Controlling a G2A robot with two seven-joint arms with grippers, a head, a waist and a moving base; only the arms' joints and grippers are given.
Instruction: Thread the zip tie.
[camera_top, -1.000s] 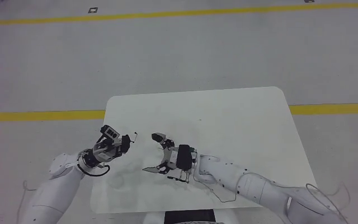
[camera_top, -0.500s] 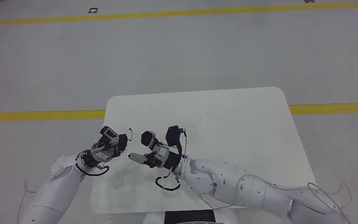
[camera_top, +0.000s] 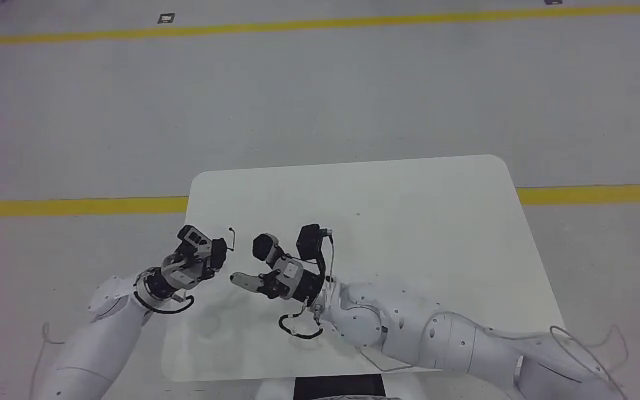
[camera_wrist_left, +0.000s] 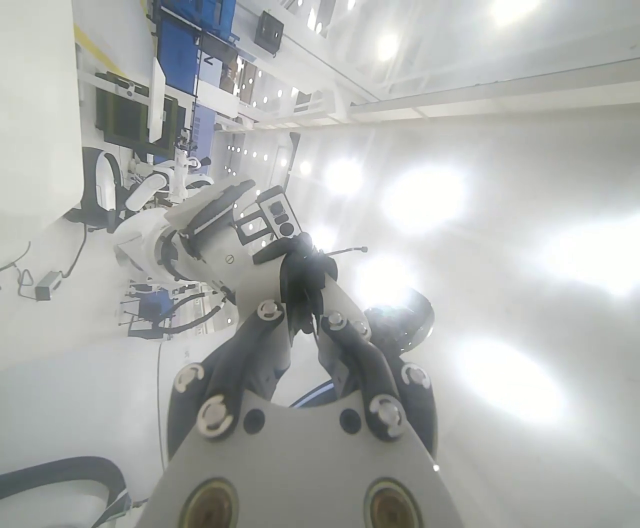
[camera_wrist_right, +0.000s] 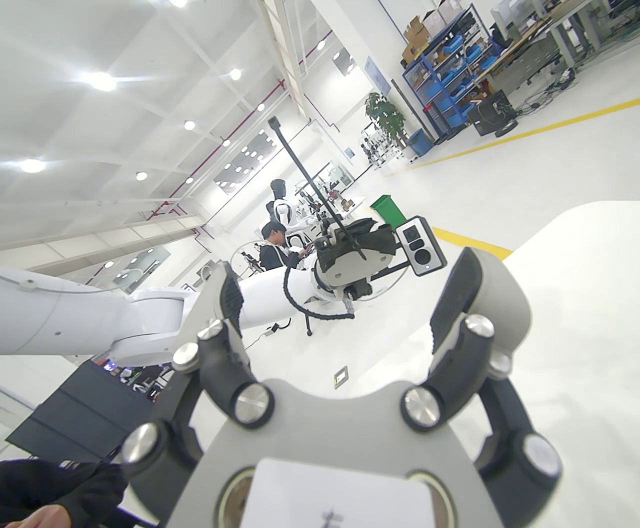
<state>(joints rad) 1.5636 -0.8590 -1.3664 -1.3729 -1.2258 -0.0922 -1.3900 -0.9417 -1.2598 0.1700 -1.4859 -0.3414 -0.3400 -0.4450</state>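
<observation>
**While the tie is pinched by the left gripper, the right gripper is spread open**

The thin black tie is gripped at one end by the left gripper, and the fingers are squeezed tight on it. Most of the tie is seen sticking straight out from those fingers, free in the air. A small square head is seen at its far tip. This gripper is placed above the left edge of the table, about midway between its front and back. The tie is lifted off the table and is touched by nothing else.

The right gripper is found just beside the left one, a little further in over the table. Its two fingers are spread wide, and nothing is held between them. Its open side is turned to the left gripper and the tie. A small gap is seen between the two grippers.
</observation>
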